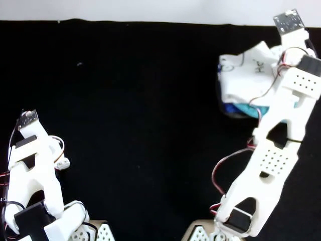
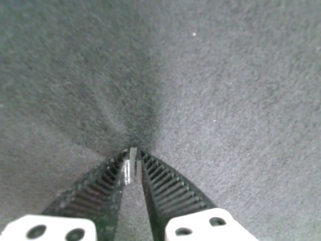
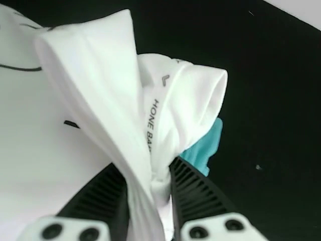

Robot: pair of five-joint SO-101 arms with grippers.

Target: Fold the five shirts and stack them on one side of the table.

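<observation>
Pinching a raised fold of the white shirt (image 3: pixel 85 100), the right gripper (image 3: pixel 148 169) is clamping both ribbed black fingers (image 3: pixel 193 188) on the fabric, which is bunching up between them and standing in a peaked ridge. A teal shirt (image 3: pixel 204 146) is peeking out from under that fold, just beside one finger. From the high view, the right arm (image 1: pixel 273 150) is stretching out over the far right side of the table (image 1: pixel 150 100), where the white shirt (image 1: pixel 243 75) is lying on top of the teal shirt (image 1: pixel 241 109) in a rumpled pile. The left arm (image 1: pixel 32 170) is sitting folded back at the near left, well apart from the pile. The left gripper (image 2: pixel 132 153) is pointing at bare black cloth (image 2: pixel 225 75), its jaws pressing together with nothing between them.
</observation>
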